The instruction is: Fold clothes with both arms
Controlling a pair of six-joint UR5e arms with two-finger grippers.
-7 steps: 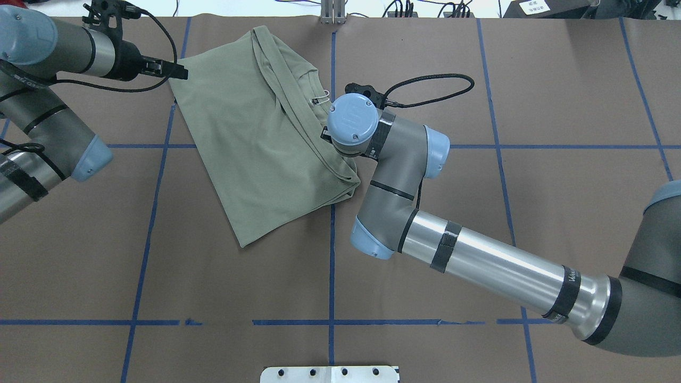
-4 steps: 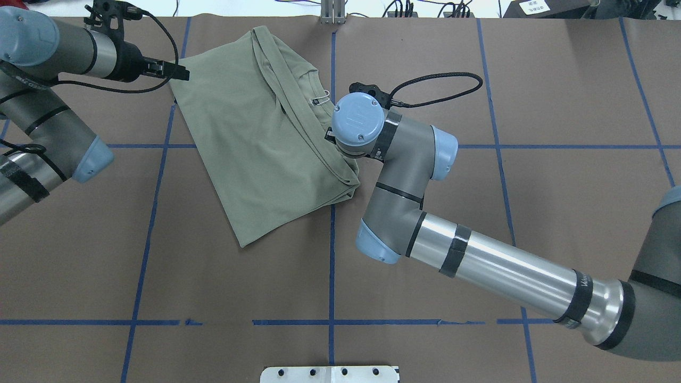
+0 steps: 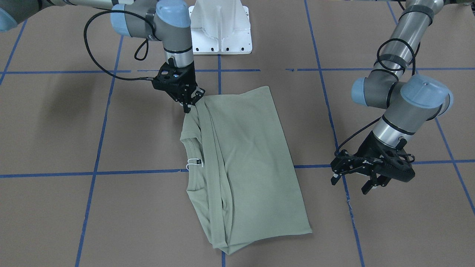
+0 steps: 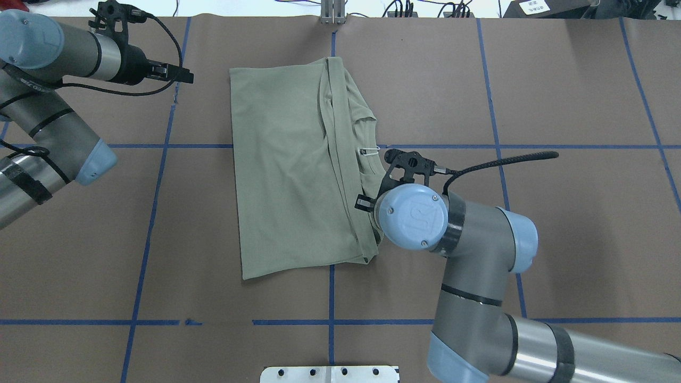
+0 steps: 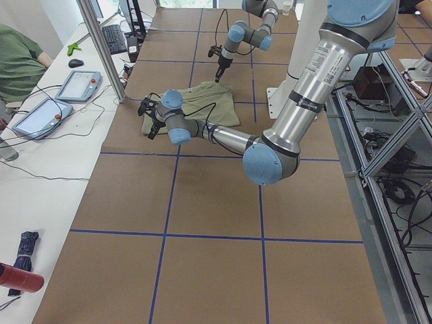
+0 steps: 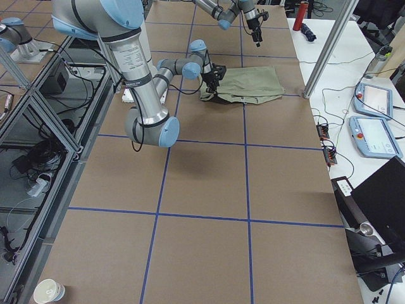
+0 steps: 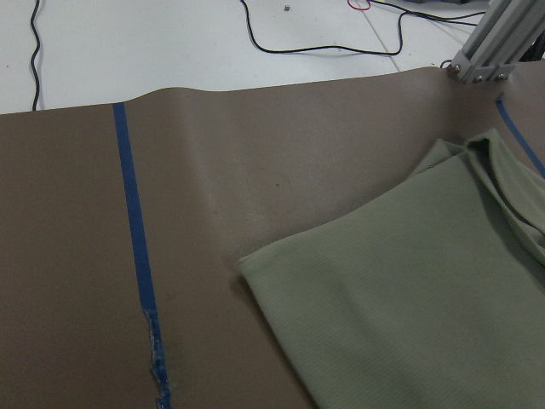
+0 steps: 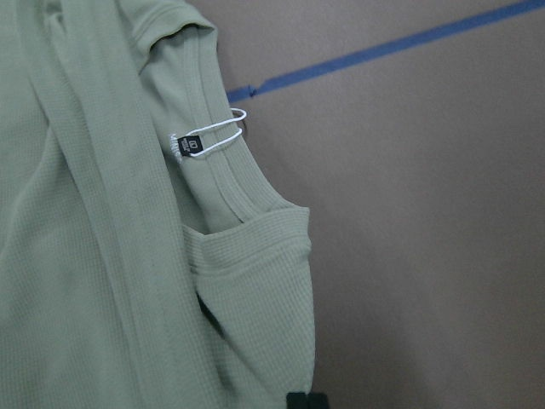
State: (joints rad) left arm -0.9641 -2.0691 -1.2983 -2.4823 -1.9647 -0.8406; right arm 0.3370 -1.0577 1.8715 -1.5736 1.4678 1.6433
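The pale green shirt (image 4: 282, 170) lies folded lengthwise on the brown table, its edges square with the blue tape lines. Its ribbed collar and white loop tag (image 4: 368, 151) are on the right side. My right gripper (image 3: 191, 104) is shut on the shirt's (image 3: 252, 155) near right edge, just below the collar. From overhead it (image 4: 366, 205) is mostly hidden under the wrist. The right wrist view shows the tag (image 8: 209, 136) and folded layers. My left gripper (image 3: 350, 183) hovers open and holds nothing. It (image 4: 186, 74) is left of the shirt's far corner, clear of the cloth.
The white pedestal base (image 3: 220, 29) stands at the table's near edge. A metal post (image 4: 332, 13) and cables sit past the far edge. Tablets (image 5: 79, 84) and a person's green sleeve (image 5: 20, 61) are past the table's far edge.
My right gripper has pulled the shirt's right edge toward the robot, swinging the shirt from tilted to square. Its far left corner now lies away from my left gripper, which barely moved.
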